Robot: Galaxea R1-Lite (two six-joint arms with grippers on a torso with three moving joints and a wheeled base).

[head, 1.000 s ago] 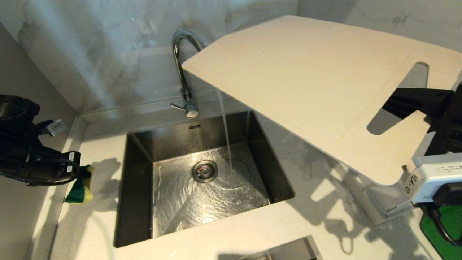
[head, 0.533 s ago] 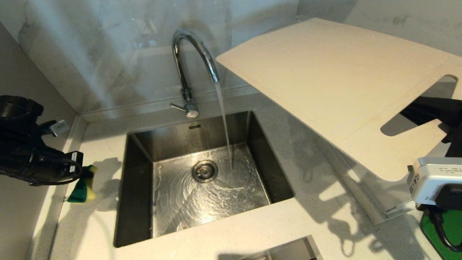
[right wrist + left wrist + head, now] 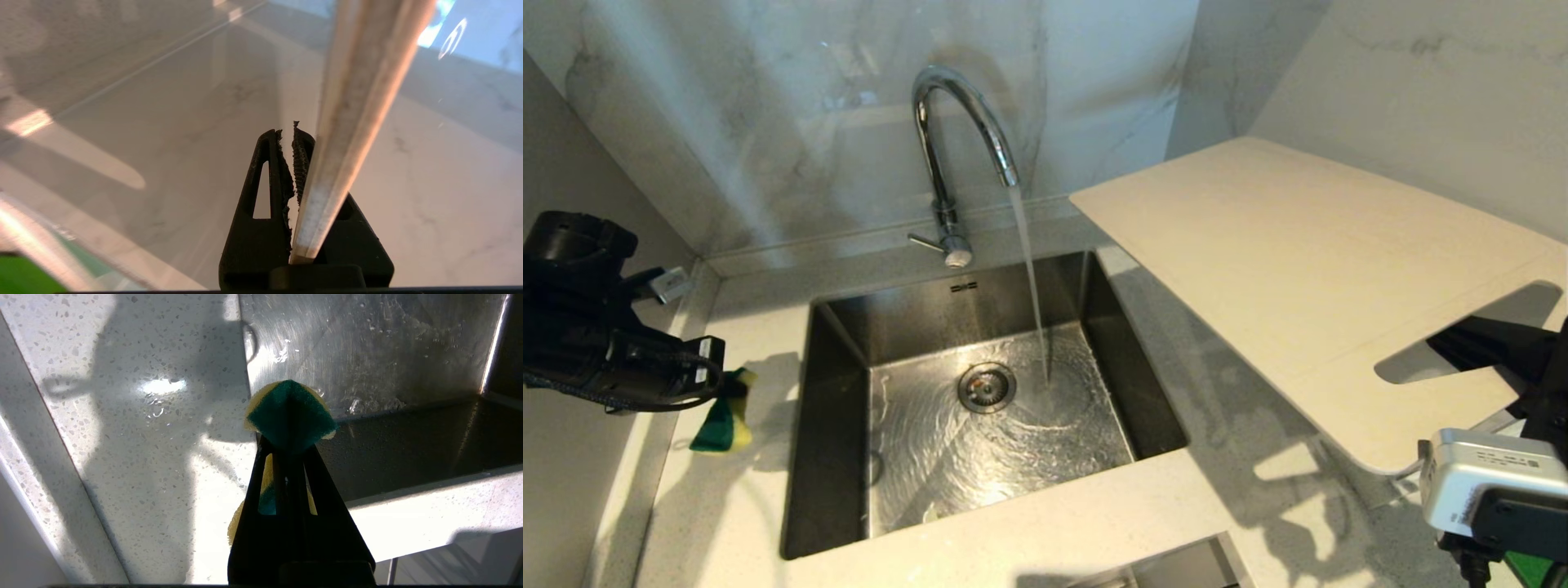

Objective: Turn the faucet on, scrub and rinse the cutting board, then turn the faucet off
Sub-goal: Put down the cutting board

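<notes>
Now, w/ faucet running: right gripper clamped on cutting board beside sink; left gripper pinches sponge. Next: lower board.

Chrome faucet runs into sink; beige cutting board held tilted right of it.

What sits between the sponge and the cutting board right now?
Head view: the sink with the faucet running; sponge left, cutting board right.

A green-and-yellow sponge hangs beside the steel sink.
</notes>
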